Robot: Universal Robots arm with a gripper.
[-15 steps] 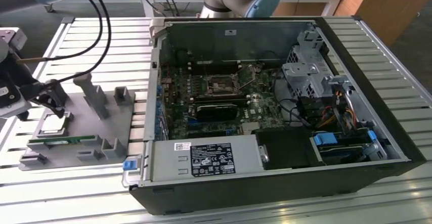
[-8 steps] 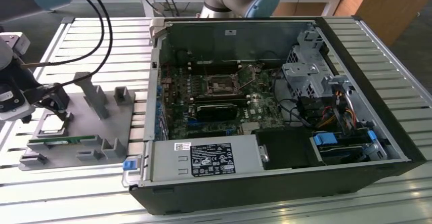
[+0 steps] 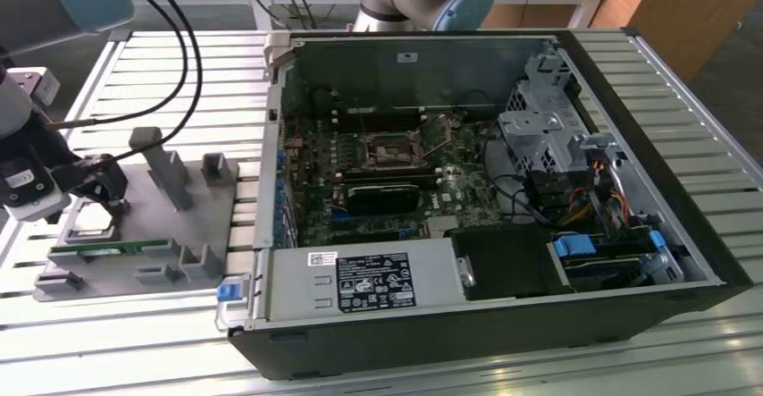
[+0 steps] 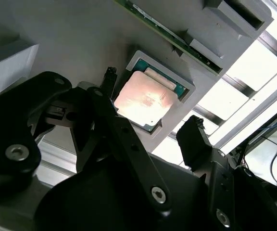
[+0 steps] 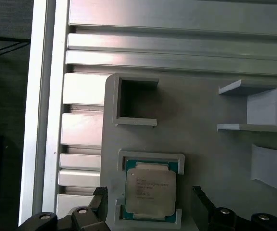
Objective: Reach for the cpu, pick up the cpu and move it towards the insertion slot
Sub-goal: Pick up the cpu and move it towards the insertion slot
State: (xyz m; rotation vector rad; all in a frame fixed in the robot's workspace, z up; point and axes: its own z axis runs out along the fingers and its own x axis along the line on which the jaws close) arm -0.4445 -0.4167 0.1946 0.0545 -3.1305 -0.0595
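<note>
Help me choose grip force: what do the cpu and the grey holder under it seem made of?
The cpu: silver-grey metal lid, satin, catching soft glare; its green rim looks like circuit board. The grey holder: probably plastic, matte, uniformly grey with no reflections.

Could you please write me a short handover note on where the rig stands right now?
Gripper: jaws open, one either side of the cpu, not closed on it.
Cpu: flat in its pocket on the grey fixture plate, at the exterior view's left.
Insertion slot: on the board inside the open computer case.
Done: the reach.
Left: grip, lift, carry to the slot.
</note>
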